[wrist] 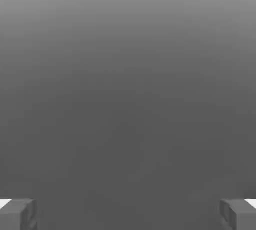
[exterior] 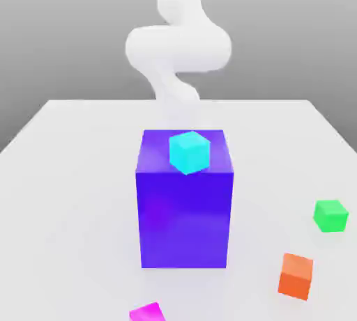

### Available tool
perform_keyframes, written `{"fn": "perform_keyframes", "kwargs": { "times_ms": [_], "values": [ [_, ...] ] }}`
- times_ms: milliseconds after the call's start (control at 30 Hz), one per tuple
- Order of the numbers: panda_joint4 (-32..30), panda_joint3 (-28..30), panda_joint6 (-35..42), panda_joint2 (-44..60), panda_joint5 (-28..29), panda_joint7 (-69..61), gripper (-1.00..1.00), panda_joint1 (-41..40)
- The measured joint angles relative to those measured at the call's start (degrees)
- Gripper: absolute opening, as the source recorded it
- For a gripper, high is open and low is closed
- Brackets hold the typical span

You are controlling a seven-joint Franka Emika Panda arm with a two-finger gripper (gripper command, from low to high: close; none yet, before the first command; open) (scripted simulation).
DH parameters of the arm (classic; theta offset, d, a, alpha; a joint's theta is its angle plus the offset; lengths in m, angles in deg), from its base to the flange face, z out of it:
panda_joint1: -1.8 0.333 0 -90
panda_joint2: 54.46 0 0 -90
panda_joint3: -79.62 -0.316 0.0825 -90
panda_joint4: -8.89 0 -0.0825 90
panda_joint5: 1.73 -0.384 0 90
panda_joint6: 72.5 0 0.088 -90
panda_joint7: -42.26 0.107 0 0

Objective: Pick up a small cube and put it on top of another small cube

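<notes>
Observed at the jaws: spread wide, with nothing gripped. Judged from appearance: light, stiff, unlikely to crush, perhaps slippery on plain, matte sides. Best taken squarely across two opposite upright faces, after turning to match. Located well apart from the jaws, on the near side of the blue-violet block (exterior: 184, 218), opposite the white robot arm (exterior: 178, 48): the small magenta-pink cube (exterior: 148, 312), resting on the pale surface (exterior: 63, 208), partly cut off by the exterior view's bottom edge.
</notes>
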Motion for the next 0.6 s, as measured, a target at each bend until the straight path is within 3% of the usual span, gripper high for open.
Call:
{"fn": "perform_keyframes", "kwargs": {
  "times_ms": [333,600],
  "values": [
    [0.1,7.7,-5.4,21.2,-8.2,-14.5,0.0,6.7],
    [0.2,9.8,-9.8,37.8,-13.6,-25.2,0.0,8.2]
  ]
}}
